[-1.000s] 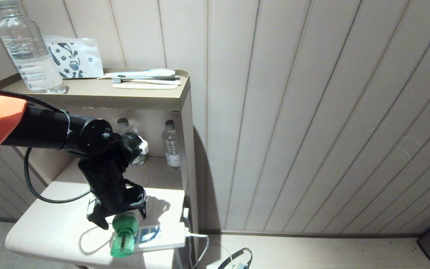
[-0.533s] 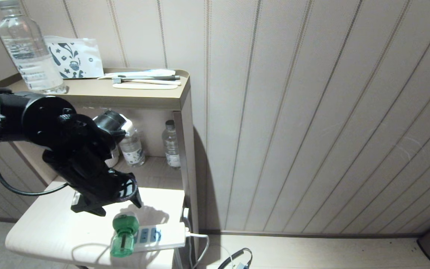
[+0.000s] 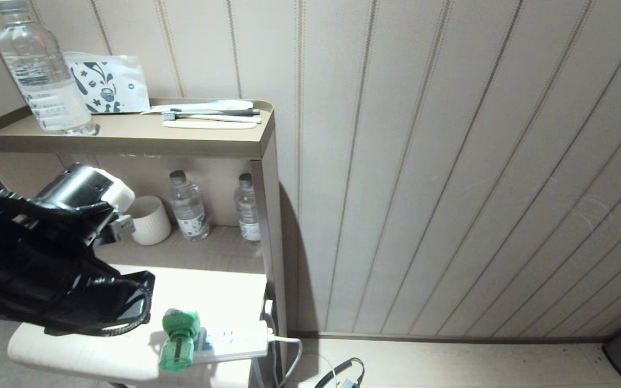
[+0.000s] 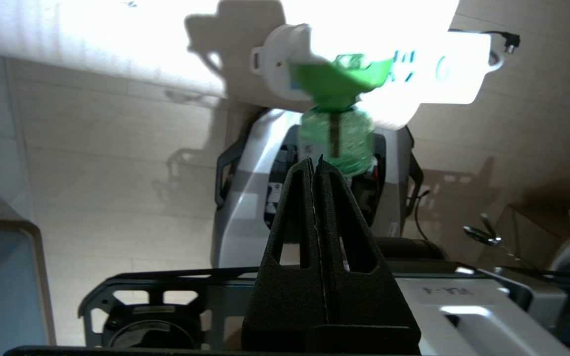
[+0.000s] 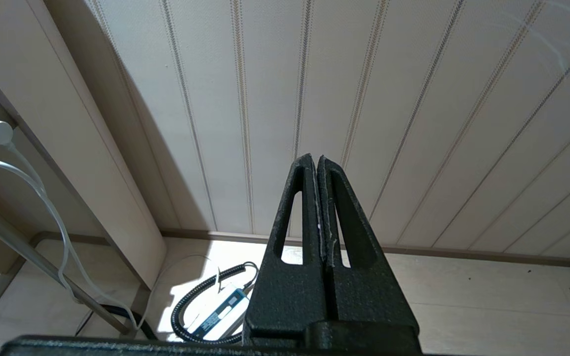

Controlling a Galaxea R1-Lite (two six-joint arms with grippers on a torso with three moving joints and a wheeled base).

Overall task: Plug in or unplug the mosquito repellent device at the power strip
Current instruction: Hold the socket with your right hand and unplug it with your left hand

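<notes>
The mosquito repellent device (image 3: 180, 337), a green head over a translucent green bottle, sits at the left end of the white power strip (image 3: 237, 339) on the low table's front edge. Its bottle points out past that edge. My left arm (image 3: 46, 280) hangs to the left of the device, apart from it. In the left wrist view my left gripper (image 4: 314, 160) is shut with nothing between its fingers, and the device (image 4: 337, 136) and the power strip (image 4: 455, 69) lie beyond its tips. My right gripper (image 5: 316, 159) is shut and empty, facing the panelled wall, outside the head view.
The low table (image 3: 73, 350) stands under a shelf unit. A white mug (image 3: 150, 220) and two small water bottles (image 3: 187, 207) stand on the middle shelf. A large bottle (image 3: 41, 70), a pouch and toothbrushes (image 3: 208, 116) are on top. The strip's cord (image 3: 289, 342) drops to the floor.
My left gripper has drawn back from above the device, up and to the left, and has gone from open to shut. The device has stayed on the power strip.
</notes>
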